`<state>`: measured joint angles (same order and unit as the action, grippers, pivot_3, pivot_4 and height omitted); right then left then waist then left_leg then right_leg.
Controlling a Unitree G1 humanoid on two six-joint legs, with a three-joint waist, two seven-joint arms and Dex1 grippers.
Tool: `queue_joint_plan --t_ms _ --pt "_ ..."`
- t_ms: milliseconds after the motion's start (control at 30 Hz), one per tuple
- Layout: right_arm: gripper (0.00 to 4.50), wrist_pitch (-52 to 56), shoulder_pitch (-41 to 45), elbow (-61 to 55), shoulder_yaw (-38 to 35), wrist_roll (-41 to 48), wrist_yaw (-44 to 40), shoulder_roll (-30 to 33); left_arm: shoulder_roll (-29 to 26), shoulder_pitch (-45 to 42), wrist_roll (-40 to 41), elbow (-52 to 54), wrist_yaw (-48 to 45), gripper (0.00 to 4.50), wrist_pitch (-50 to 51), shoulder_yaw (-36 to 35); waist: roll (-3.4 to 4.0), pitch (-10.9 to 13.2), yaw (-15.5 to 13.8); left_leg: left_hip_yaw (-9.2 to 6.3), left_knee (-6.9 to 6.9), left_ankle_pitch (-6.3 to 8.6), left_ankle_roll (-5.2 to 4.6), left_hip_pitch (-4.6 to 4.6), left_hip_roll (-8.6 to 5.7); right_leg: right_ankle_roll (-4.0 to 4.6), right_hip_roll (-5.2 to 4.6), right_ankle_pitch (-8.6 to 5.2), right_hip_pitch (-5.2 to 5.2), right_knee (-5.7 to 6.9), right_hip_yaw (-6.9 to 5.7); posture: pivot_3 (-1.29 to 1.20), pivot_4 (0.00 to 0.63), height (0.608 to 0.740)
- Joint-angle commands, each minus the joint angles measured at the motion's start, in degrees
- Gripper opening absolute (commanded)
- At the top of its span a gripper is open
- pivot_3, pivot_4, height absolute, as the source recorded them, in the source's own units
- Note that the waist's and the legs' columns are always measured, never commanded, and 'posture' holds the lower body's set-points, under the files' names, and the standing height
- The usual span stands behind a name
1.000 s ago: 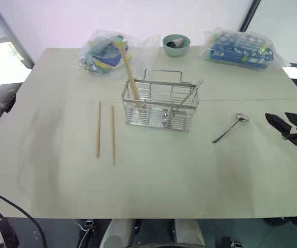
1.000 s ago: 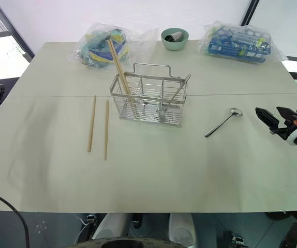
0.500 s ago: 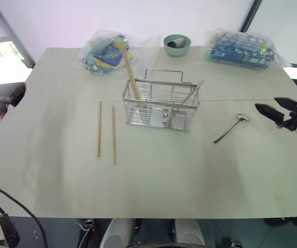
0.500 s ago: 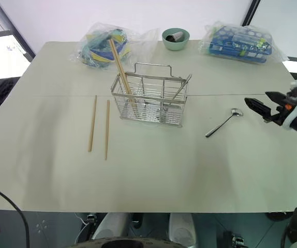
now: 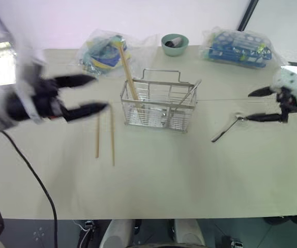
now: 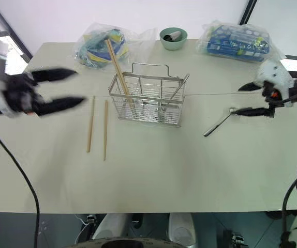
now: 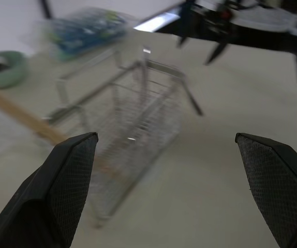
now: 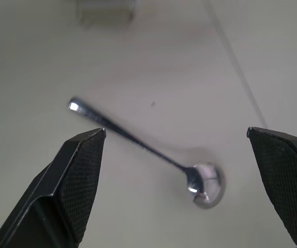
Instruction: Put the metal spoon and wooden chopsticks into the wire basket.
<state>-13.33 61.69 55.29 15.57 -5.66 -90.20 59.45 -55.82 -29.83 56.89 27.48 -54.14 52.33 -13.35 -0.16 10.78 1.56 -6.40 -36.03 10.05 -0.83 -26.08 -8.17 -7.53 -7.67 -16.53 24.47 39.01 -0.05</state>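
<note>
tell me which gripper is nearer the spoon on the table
Right. The right gripper hangs open just above the spoon; the left gripper is across the table, beyond the basket.

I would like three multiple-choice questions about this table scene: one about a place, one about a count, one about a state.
1. Where does the metal spoon lie?
A. inside the wire basket
B. on the table, on the right of the wire basket
C. in the green bowl

2. How many wooden chopsticks lie flat on the table?
A. two
B. four
C. none

3. How is the right gripper?
A. shut on the spoon
B. shut, empty
C. open, empty

Answers: 1 B, the spoon rests on the bare tabletop; 2 A, two parallel sticks lie left of the basket; 3 C, its fingers stand wide apart above the spoon.
</note>
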Motion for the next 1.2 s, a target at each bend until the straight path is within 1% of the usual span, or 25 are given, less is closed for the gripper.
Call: queue_joint_plan --t_ms 33,133,267,400,533,700,733,767,800,967,1000,1033,1067,1200 --pt "4.48 -10.5 5.7 6.0 4.3 -8.2 1.6 -1.0 0.6 -1.3 2.2 1.8 -0.5 4.5 0.6 1.5 -0.03 0.0 0.2 -0.01 0.02 -0.01 0.02 0.0 0.0 0.0 0.0 0.0 0.01 0.02 0.0 0.0 0.15 0.697" --pt "4.48 -16.1 10.3 11.4 9.8 -16.3 6.4 -4.4 0.3 -0.1 -1.7 3.8 -1.6 4.5 -1.2 5.8 -0.05 0.1 1.0 -0.04 0.03 -0.03 0.04 0.0 0.0 -0.01 0.01 0.0 0.02 0.07 0.0 0.0 0.15 0.697" --pt "4.48 -19.5 13.7 15.8 13.7 -22.4 10.1 -7.7 0.9 0.3 -6.7 4.2 -0.6 4.5 -3.8 8.9 -0.05 0.1 1.0 -0.06 0.04 -0.06 0.07 0.03 0.0 0.0 0.02 0.0 0.02 0.1 0.01 0.0 0.15 0.697" --pt "4.48 -20.7 15.1 18.2 15.4 -25.9 13.7 -10.5 1.7 -0.4 -6.6 4.2 0.3 4.5 -3.9 8.3 -0.05 0.1 1.0 -0.11 0.03 -0.07 0.09 0.02 -0.01 0.0 0.05 0.0 0.02 0.12 0.0 0.0 0.15 0.697" --pt "4.48 -22.7 14.9 19.8 19.4 -31.9 19.7 -12.7 2.7 -1.3 -5.7 5.0 3.0 4.5 -3.1 7.1 -0.05 0.1 0.9 -0.13 0.03 -0.17 0.25 0.05 -0.01 0.0 0.06 0.01 0.0 0.13 0.0 0.0 0.15 0.697" --pt "4.48 -23.9 14.8 21.2 20.8 -34.4 22.3 -14.1 3.0 -1.8 -3.1 5.9 5.6 4.5 -1.8 5.5 -0.05 0.1 0.9 -0.13 0.04 -0.21 0.31 0.06 -0.04 -0.01 0.08 0.01 0.02 0.2 0.01 0.0 0.15 0.697" --pt "4.1 -24.5 14.6 21.3 20.6 -34.4 22.1 -14.3 2.9 -2.0 -2.7 6.0 6.0 4.5 -1.5 5.2 -0.05 0.1 0.9 -0.15 0.04 -0.21 0.32 0.09 -0.03 -0.01 0.08 0.01 0.01 0.22 0.01 0.0 0.15 0.697" --pt "3.96 -24.7 14.4 21.4 20.4 -34.3 21.9 -14.5 2.9 -2.2 -2.5 6.0 6.4 4.5 -1.4 4.9 -0.06 0.1 0.9 -0.15 0.04 -0.21 0.32 0.13 -0.04 -0.01 0.08 0.01 -0.03 0.21 0.0 0.0 0.15 0.697" --pt "3.65 -25.0 14.3 21.4 20.2 -34.1 21.7 -14.6 2.9 -2.4 -2.3 6.0 6.8 4.5 -1.3 4.8 -0.08 0.1 1.0 -0.15 0.05 -0.21 0.31 0.21 -0.04 -0.01 0.08 0.01 -0.1 0.22 0.01 0.0 0.15 0.697" --pt "1.2 -26.3 13.5 21.5 18.6 -32.4 19.0 -15.3 2.7 -3.9 -1.4 4.8 7.9 4.5 -1.0 4.6 -0.08 0.1 1.1 -0.14 0.13 -0.09 0.13 0.62 -0.03 0.0 0.08 0.01 -0.42 0.22 0.02 0.0 0.15 0.697" --pt "0.58 -26.6 13.4 21.4 18.3 -32.1 18.6 -15.3 2.7 -4.1 -1.5 4.6 8.0 4.5 -1.0 4.7 -0.08 0.1 1.1 -0.14 0.14 -0.09 0.13 0.67 -0.03 0.0 0.08 0.01 -0.46 0.22 0.02 0.0 0.15 0.697" --pt "0.2 -26.8 13.3 21.4 18.0 -31.9 18.3 -15.3 2.7 -4.3 -1.5 4.4 8.0 4.5 -1.1 4.8 -0.08 0.1 1.1 -0.14 0.15 -0.09 0.13 0.67 -0.03 0.0 0.08 0.01 -0.45 0.22 0.02 0.0 0.15 0.697" --pt "0.03 -26.9 13.2 21.3 17.7 -31.6 17.9 -15.3 2.7 -4.4 -1.6 4.2 7.9 4.5 -1.2 4.9 -0.17 0.0 1.1 -0.14 0.15 -0.1 0.13 0.66 -0.03 0.0 0.08 0.01 -0.45 0.22 0.02 0.0 0.15 0.697" --pt "0.03 -27.2 12.3 20.7 13.6 -26.8 13.0 -15.3 3.2 -5.9 -2.8 2.4 7.4 4.5 -1.9 6.1 -0.22 0.0 1.0 -0.19 0.12 -0.09 0.13 0.73 -0.03 0.0 0.16 0.01 -0.58 0.21 0.0 0.0 0.15 0.697"
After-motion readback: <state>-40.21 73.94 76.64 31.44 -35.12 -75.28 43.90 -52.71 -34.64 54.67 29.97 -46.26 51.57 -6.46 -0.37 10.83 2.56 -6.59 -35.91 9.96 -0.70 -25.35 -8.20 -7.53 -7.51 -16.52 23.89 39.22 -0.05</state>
